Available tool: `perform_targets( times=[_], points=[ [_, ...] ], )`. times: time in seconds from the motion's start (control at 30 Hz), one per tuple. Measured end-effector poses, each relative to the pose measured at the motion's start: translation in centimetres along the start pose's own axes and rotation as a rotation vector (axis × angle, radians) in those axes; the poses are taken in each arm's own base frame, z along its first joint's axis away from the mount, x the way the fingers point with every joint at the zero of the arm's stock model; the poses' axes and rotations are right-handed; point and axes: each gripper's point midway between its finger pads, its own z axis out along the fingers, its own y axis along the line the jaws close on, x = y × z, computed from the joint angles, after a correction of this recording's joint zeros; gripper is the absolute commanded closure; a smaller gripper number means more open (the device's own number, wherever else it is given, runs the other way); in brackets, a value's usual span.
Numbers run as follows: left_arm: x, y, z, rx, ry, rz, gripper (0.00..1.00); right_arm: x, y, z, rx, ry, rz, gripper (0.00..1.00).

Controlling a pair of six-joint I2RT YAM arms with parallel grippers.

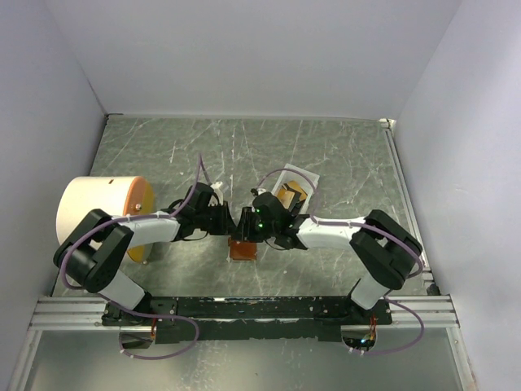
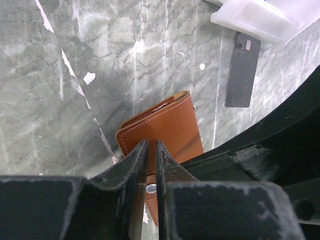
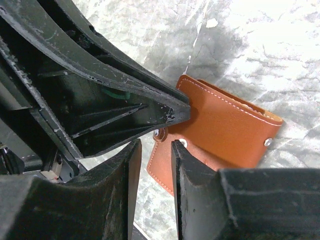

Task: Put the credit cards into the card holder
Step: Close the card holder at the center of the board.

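The card holder (image 1: 242,249) is a brown leather wallet lying on the table between the two arms, a pale snap stud (image 2: 150,188) showing on its flap. My left gripper (image 2: 151,142) is shut to a thin slit with its tips over the cover (image 2: 172,122); I see nothing pinched between them. My right gripper (image 3: 156,144) is open, its fingers straddling the flap's edge (image 3: 162,170) without clamping it. One dark credit card (image 2: 243,70) lies flat on the table beside the white tray. Tan credit cards (image 1: 293,194) lie in that tray.
The white tray (image 1: 306,177) stands just behind the right gripper. A big white and orange cylinder (image 1: 102,213) lies at the left by the left arm. White walls close the table on three sides. The two grippers (image 1: 241,222) nearly touch.
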Motion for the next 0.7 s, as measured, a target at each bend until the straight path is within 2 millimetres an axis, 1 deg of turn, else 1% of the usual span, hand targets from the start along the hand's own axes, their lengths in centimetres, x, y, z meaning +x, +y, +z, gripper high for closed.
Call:
perform_targets(
  times=[0.37, 0.7],
  points=[
    [0.0, 0.1, 0.0, -0.002, -0.001, -0.018, 0.78, 0.5, -0.6, 1.2, 0.023, 0.024, 0.015, 0.76],
    [0.0, 0.2, 0.1, -0.003, -0.002, -0.019, 0.79, 0.4, -0.6, 1.4, 0.021, 0.022, 0.022, 0.89]
  ],
)
